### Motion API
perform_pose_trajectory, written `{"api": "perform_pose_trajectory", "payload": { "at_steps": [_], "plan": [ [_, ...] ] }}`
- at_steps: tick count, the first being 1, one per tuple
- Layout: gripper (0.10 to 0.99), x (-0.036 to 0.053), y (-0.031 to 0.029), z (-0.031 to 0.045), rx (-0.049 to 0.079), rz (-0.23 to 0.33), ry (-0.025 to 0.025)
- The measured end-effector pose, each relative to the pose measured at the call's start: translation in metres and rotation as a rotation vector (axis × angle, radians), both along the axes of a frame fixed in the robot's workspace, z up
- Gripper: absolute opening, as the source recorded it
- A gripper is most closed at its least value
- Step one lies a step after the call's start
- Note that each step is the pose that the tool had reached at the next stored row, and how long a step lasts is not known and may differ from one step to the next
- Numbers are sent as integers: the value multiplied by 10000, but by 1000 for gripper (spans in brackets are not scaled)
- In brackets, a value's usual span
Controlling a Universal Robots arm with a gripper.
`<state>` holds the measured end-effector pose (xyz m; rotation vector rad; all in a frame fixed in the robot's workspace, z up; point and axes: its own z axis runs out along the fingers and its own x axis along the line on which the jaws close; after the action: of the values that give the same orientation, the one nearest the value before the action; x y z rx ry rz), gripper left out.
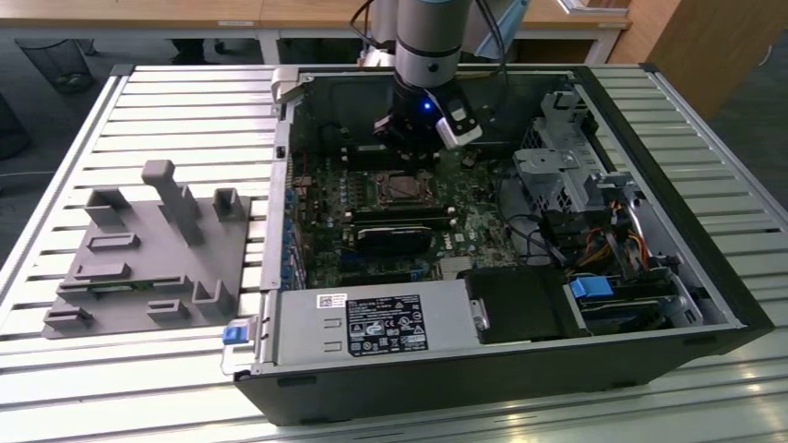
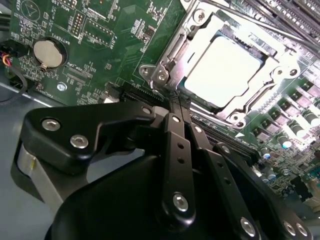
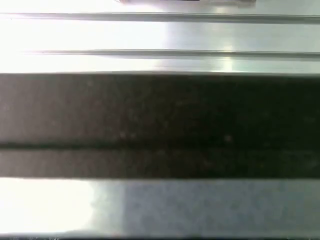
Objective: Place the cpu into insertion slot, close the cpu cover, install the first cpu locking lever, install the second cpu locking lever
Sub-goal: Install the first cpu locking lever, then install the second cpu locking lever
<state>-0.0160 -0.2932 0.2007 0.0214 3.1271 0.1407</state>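
A: In the exterior view your gripper [image 1: 416,138] hangs inside the computer case [image 1: 689,277], just beyond the far edge of the insertion slot [image 1: 401,188] on the motherboard [image 1: 323,208].

B: In the second wrist view the fingers [image 2: 176,111] are pressed together, pinching nothing; the cpu [image 2: 224,70] sits in the slot with the cpu cover [image 2: 245,107] down around it. Keep the tips low beside the socket's edge, so that you catch the thin lever squarely.

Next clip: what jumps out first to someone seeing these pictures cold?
The open computer case on the slatted table, with the arm's gripper down inside it, fingers closed. In the second wrist view the cpu sits in its socket under the closed cover, just past the fingertips. A grey fixture lies at the exterior view's left.
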Motion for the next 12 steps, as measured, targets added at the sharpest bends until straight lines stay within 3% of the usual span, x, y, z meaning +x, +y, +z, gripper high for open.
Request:
{"api": "perform_pose_trajectory", "payload": {
  "at_steps": [12],
  "plan": [
    [118, 13, -35, 0, 0, 0, 0]
  ]
}}
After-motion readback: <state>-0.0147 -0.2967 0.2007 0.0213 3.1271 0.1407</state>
